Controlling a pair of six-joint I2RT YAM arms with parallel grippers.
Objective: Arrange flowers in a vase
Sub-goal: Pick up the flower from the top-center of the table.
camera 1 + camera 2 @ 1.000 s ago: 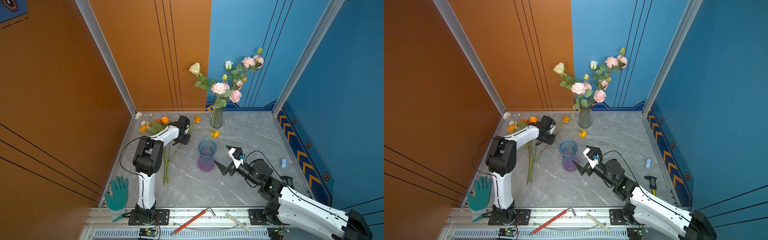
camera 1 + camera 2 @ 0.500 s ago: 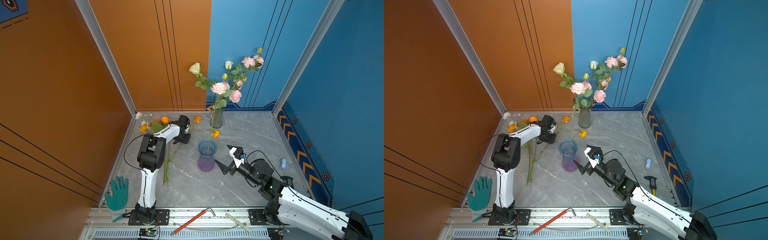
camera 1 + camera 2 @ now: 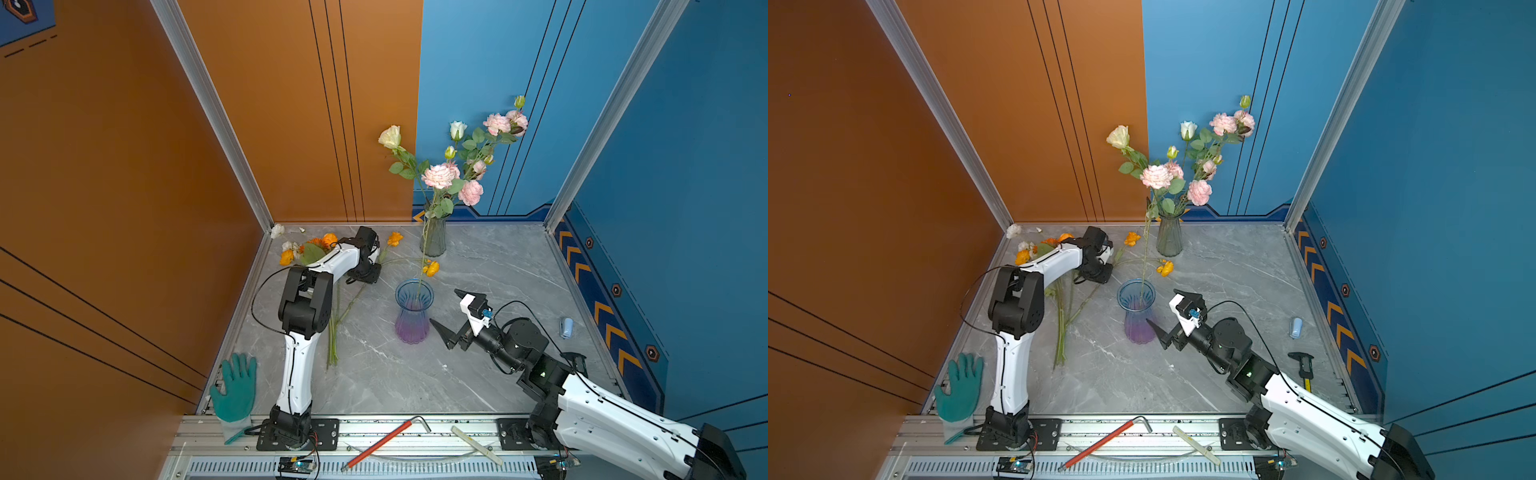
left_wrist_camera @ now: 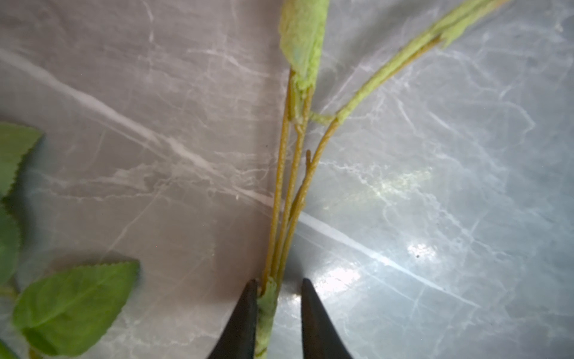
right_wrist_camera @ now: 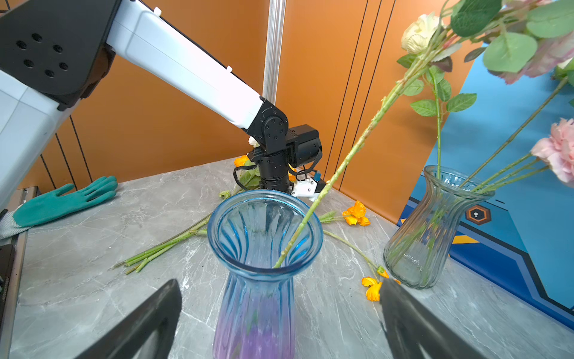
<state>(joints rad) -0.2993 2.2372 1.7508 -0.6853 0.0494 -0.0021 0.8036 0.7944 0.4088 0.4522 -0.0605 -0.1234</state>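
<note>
Straddling fuzzy green flower stems (image 4: 266, 314), left gripper (image 4: 278, 280) stands narrowly apart; right gripper (image 3: 444, 306) gapes beside ribbed glass vase (image 3: 411, 328).

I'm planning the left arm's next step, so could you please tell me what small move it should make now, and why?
Probably close the left gripper fully on the flower stems: they lie flat on the table between its fingers, with one finger not yet touching. The right gripper hovers open by the blue vase.
</note>
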